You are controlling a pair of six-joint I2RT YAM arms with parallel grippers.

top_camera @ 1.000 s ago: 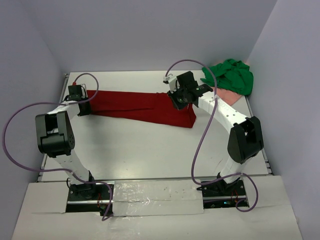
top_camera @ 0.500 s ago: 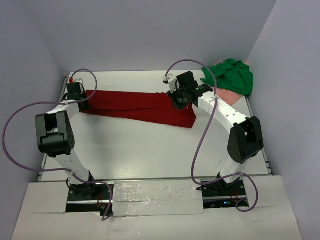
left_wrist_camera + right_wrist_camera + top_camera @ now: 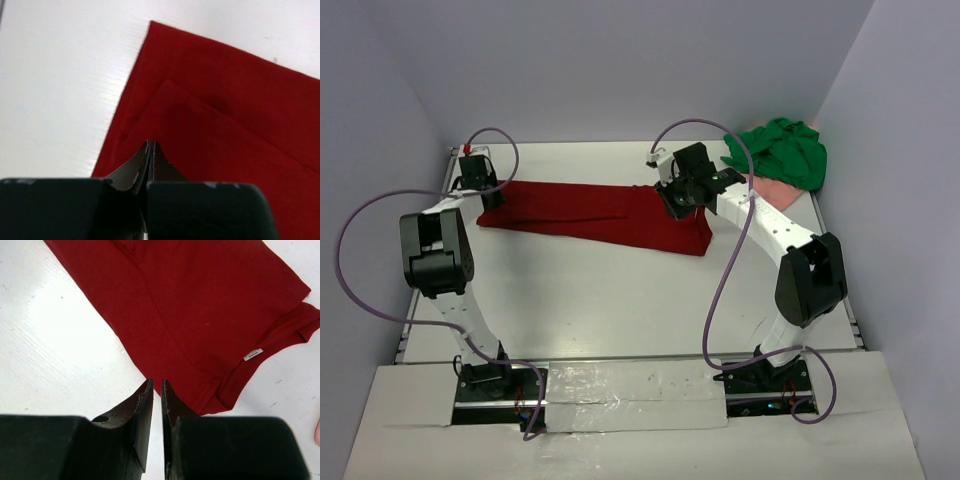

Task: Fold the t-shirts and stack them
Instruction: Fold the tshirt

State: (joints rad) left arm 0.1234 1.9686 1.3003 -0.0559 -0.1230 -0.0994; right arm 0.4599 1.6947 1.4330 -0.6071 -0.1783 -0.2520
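The dark red t-shirt (image 3: 590,210) lies flat as a long folded strip across the far part of the table. It also shows in the left wrist view (image 3: 225,95) and the right wrist view (image 3: 200,305). My left gripper (image 3: 488,198) is over its left end, jaws pressed shut (image 3: 150,143), with no cloth seen between them. My right gripper (image 3: 673,200) is over the right end near the shirt's edge (image 3: 156,382). Its jaws are shut to a thin slit, with nothing in them. The green t-shirt (image 3: 782,150) lies crumpled at the far right on the pale pink one (image 3: 782,190).
The white table (image 3: 620,300) is walled by pale panels on three sides. A white label (image 3: 253,354) shows at the red shirt's collar end. Purple cables loop from both arms.
My left gripper has moved toward the far edge along the shirt's left end, which now shows flat. The right arm and the other shirts have not moved.
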